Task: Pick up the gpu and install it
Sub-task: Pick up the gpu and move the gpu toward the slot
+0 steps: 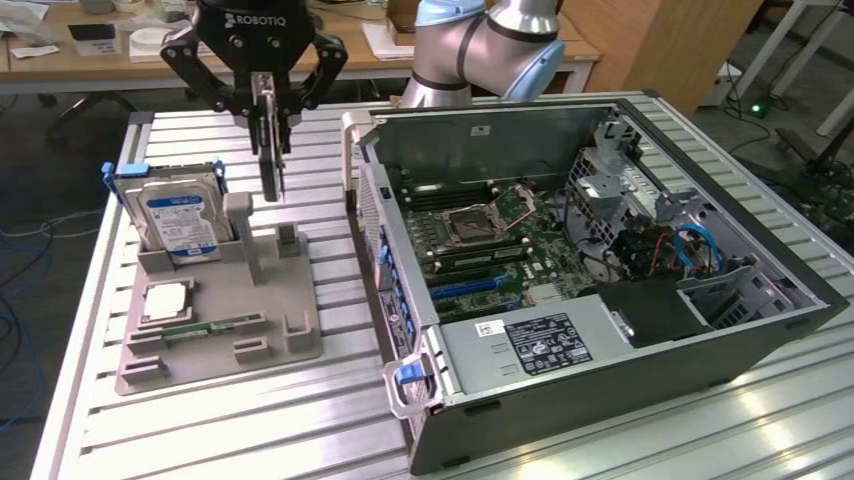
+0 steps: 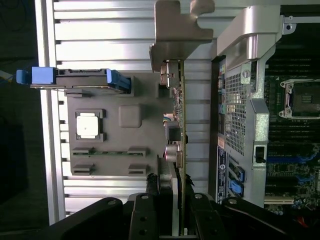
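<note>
- One gpu, upright on edge, clamped between the fingers of the gripper. It hangs above the grey tray, apparently clear of its slot, though the gap is hard to judge.
- Handling: likely light and stiff, but thin, with fragile parts on its face. Best held by the flat sides of the board, away from the metal bracket.
- Tray contents: hard drive, square chip, memory stick.
- Computer case, open, on the desk beside the tray. Contents: motherboard, power supply, blue cables.
</note>
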Robot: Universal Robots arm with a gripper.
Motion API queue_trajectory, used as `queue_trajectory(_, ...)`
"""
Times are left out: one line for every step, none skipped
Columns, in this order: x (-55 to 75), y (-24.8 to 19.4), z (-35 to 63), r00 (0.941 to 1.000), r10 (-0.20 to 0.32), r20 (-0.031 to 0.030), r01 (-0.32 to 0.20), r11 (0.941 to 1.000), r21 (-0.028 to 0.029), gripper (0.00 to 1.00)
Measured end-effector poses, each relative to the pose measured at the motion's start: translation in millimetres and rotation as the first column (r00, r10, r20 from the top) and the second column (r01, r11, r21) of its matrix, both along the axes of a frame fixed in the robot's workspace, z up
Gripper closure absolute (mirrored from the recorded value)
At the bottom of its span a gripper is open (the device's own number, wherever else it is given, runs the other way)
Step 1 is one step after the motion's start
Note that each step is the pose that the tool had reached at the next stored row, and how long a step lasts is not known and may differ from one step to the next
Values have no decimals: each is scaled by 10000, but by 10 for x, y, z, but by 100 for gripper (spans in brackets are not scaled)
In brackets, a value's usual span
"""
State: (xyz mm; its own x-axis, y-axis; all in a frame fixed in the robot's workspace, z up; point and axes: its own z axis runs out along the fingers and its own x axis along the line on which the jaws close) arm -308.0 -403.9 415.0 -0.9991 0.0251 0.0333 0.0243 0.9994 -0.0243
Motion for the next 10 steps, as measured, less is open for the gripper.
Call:
queue_trajectory(20, 0, 0, 10000, -1, 0, 1, 10000, -1, 72)
queue_trajectory(38, 0, 0, 10000, -1, -1, 1, 10000, 0, 72)
queue_trajectory(54, 0, 0, 10000, -1, 0, 1, 10000, 0, 72)
queue_trajectory(72, 0, 0, 10000, -1, 0, 1, 10000, 1, 72)
queue_trajectory(88, 0, 0, 10000, -1, 1, 1, 10000, 1, 72)
queue_trajectory(104, 0, 0, 10000, -1, 0, 1, 10000, 0, 72)
queue_trajectory(119, 0, 0, 10000, -1, 0, 1, 10000, 1, 72)
queue_trajectory(131, 0, 0, 10000, 0, 0, 0, 10000, 1, 72)
queue_trajectory(141, 0, 0, 10000, 0, 0, 0, 10000, 1, 72)
queue_trajectory(149, 0, 0, 10000, 0, 0, 0, 10000, 0, 72)
